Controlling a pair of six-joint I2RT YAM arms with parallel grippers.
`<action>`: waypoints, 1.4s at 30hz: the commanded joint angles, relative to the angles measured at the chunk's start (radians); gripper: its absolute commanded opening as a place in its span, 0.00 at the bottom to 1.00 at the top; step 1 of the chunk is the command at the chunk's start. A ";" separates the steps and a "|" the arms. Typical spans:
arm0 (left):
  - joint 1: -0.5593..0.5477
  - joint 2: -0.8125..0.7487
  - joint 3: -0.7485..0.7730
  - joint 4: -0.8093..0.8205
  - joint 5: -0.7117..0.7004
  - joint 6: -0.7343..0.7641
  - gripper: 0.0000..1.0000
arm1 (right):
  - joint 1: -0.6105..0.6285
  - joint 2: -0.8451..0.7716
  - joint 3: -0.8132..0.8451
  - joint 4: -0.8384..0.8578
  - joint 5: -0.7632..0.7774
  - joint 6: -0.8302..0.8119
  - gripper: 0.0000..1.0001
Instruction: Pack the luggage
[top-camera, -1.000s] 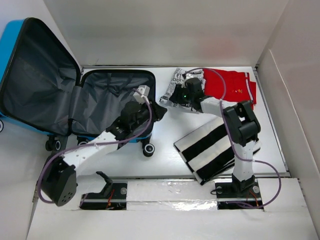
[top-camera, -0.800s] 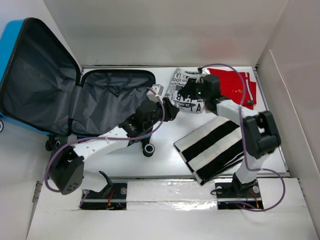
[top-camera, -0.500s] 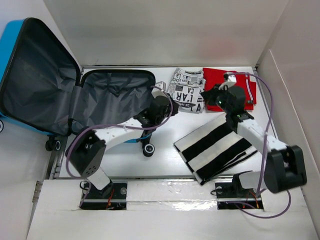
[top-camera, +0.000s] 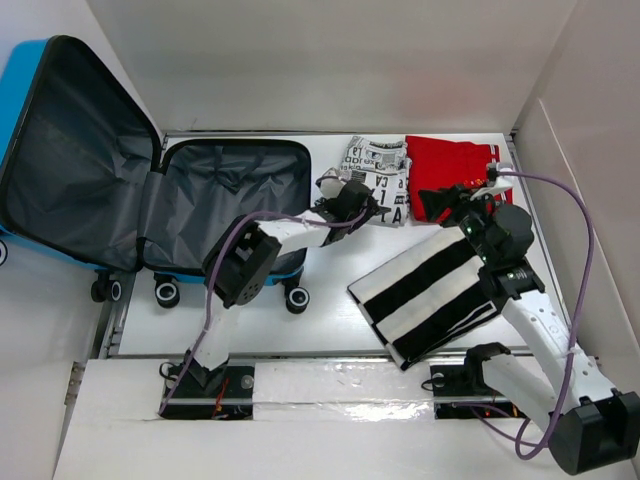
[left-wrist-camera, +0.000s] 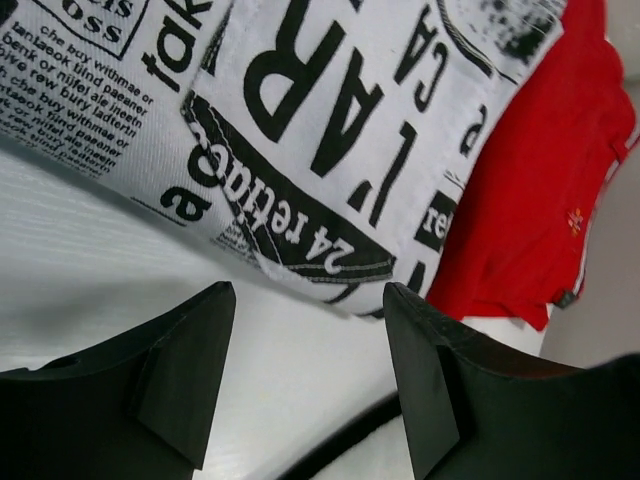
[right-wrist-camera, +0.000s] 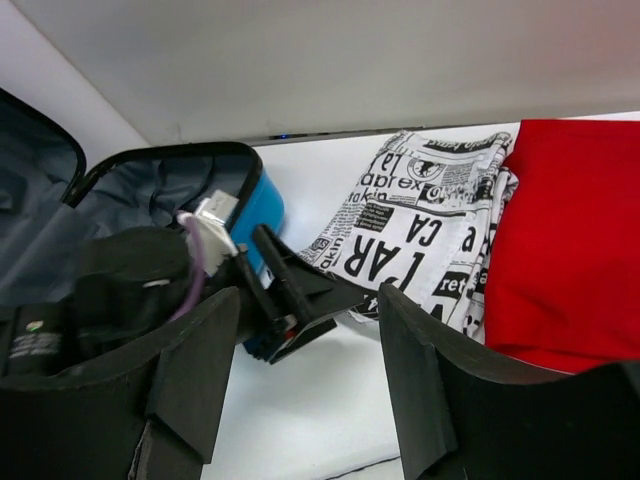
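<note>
Top external: newsprint cloth beside luggage

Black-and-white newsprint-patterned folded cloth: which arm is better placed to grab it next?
Left. The left gripper sits open right at the newsprint-patterned cloth's near edge, on the side of the open blue suitcase. The right gripper hovers open by the red folded garment instead.

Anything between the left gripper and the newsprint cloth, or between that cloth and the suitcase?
Nothing visible. The open left gripper faces the newsprint cloth across bare table. The suitcase lies open beside the cloth; only the left arm crosses its near rim.
</note>
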 joint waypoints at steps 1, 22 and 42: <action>-0.009 0.057 0.151 -0.246 -0.079 -0.140 0.58 | -0.001 -0.024 -0.003 -0.037 -0.009 -0.028 0.63; 0.019 0.305 0.448 -0.627 -0.203 -0.397 0.59 | -0.039 -0.036 -0.011 -0.019 -0.125 -0.014 0.64; 0.059 0.261 0.417 -0.399 -0.309 0.009 0.00 | -0.048 -0.073 -0.026 -0.002 -0.161 -0.007 0.60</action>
